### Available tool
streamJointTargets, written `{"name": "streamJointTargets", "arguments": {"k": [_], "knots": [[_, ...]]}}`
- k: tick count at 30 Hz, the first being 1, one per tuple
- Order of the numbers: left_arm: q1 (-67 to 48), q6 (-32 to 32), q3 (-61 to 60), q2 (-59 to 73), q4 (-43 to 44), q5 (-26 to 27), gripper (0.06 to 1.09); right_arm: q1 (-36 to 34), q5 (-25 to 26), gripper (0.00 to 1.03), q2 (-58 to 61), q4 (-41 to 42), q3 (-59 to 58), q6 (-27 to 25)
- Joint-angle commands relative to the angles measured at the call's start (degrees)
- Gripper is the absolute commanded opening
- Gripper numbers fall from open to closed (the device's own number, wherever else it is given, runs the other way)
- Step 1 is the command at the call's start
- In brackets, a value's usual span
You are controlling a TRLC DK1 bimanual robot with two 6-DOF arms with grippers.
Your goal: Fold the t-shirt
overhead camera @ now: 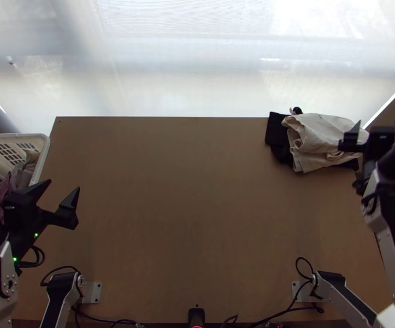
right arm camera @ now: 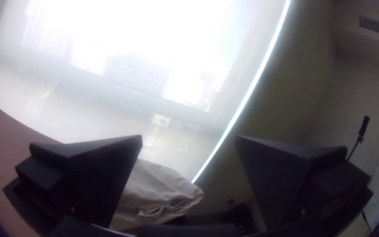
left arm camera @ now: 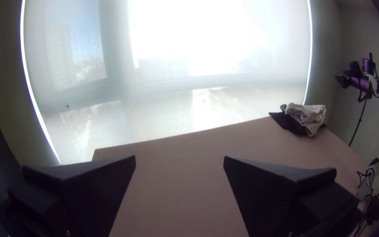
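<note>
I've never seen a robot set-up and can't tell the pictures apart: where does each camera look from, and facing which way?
Top view: fixed high above the table's near edge, looking steeply down at the table; both arms show.
Left wrist view: on the left arm's wrist, facing across the table towards the window; its open end effector shows.
Right wrist view: on the right arm's wrist, facing the window and side wall; its open end effector shows.
All three share the cream cloth.
</note>
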Motion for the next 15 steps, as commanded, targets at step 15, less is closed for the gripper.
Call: {"name": "streamJointTargets", "arguments": {"k": [15], "knots": [[-12.0,7.0,-43.5,-27.7,34.6,1.0,1.04,28.7,9.1,0.98,-54.9,13.6,-47.3,1.9]]}}
